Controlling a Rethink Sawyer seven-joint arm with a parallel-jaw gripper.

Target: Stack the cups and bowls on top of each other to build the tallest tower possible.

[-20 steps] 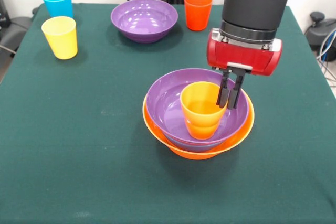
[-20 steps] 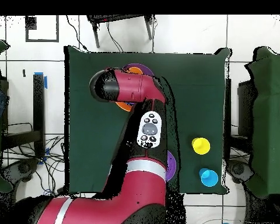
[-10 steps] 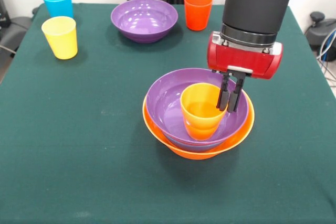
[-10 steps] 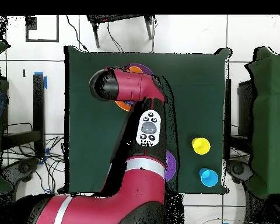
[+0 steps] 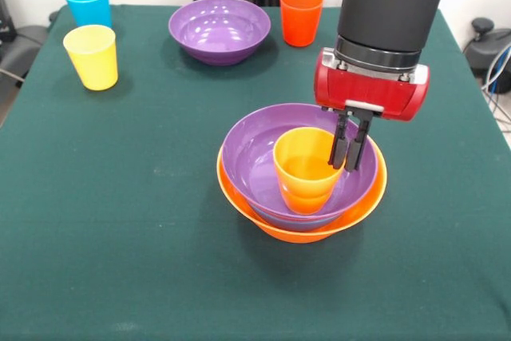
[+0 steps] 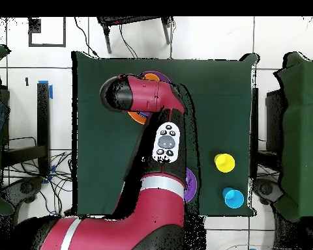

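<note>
Since the earlier frame the gripper (image 5: 347, 148) and orange cup (image 5: 307, 169) have shifted only slightly; narrow jaws pinch the cup's rim wall, one finger inside, one outside; the glossy round cup hangs tilted within the smooth purple bowl (image 5: 255, 157), itself nested in the wide orange bowl (image 5: 367, 201) below the jaws.

Dark green cloth (image 5: 120, 261) covering the table, black cables (image 6: 51, 179) trailing over the white tiled floor (image 6: 211, 39), blue tape (image 6: 51, 89) sticking beside (left of) the table, overhead
</note>
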